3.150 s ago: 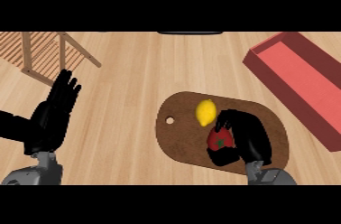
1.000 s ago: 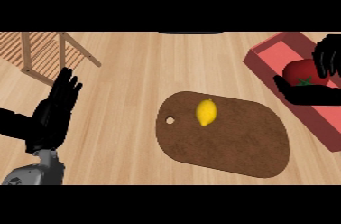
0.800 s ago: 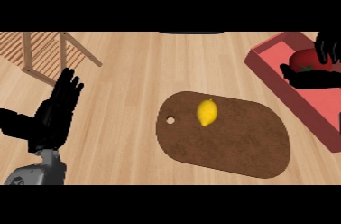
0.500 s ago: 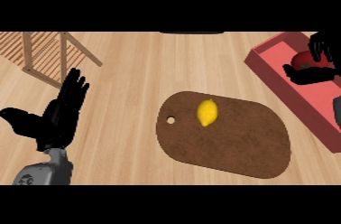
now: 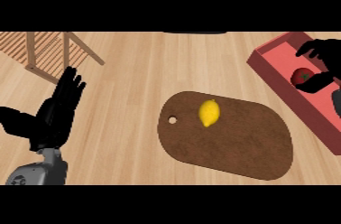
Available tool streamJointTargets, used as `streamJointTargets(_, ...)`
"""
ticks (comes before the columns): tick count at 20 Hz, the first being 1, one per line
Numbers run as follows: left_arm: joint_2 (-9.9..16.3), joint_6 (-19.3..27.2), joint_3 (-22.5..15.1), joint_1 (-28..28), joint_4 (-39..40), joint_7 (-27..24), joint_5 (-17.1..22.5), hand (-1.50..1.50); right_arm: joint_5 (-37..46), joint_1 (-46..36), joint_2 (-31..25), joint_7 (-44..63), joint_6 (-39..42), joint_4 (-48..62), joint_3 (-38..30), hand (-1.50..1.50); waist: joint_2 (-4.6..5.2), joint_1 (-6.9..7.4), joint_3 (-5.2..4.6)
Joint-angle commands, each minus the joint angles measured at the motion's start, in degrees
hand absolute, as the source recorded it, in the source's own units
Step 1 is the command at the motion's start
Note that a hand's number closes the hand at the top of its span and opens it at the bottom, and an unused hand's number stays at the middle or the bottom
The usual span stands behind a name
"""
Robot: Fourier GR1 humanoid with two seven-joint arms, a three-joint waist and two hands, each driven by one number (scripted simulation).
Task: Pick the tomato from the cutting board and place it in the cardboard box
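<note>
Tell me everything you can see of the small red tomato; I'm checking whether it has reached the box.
The small red tomato is round and glossy red, with a dark green stem spot on top. It lies inside the red open-topped box at the view's right edge, on the box's floor near the middle. The black right hand arches over it, fingers spread above and the thumb below. Whether they touch it cannot be told. Its right side is partly hidden by the hand.

The wooden counter [image 5: 140, 74] carries a brown cutting board [image 5: 233, 142] at centre. A red box [image 5: 279, 65] lies at two o'clock, a wooden rack [image 5: 47, 51] at ten o'clock.
</note>
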Motion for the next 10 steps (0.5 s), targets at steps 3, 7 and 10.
streamJointTargets(3,0.4,-1.2,0.8,-0.4,2.1,-0.8,1.0,0.00,-7.1,-2.6,1.4,-11.2,-12.2,5.5,-7.5,-1.50,0.15,-0.36,0.09)
streamJointTargets(7,0.5,-0.1,1.0,-0.1,0.7,0.7,0.5,0.00,-14.1,-5.7,4.0,-15.2,-16.1,3.1,-12.7,-1.50,-0.26,-0.69,0.06)
streamJointTargets(10,1.3,-0.8,1.4,-0.6,0.9,0.0,0.5,0.00,-21.0,-8.4,2.6,-18.1,-11.4,5.9,-17.3,-1.50,-0.25,-0.77,0.02)
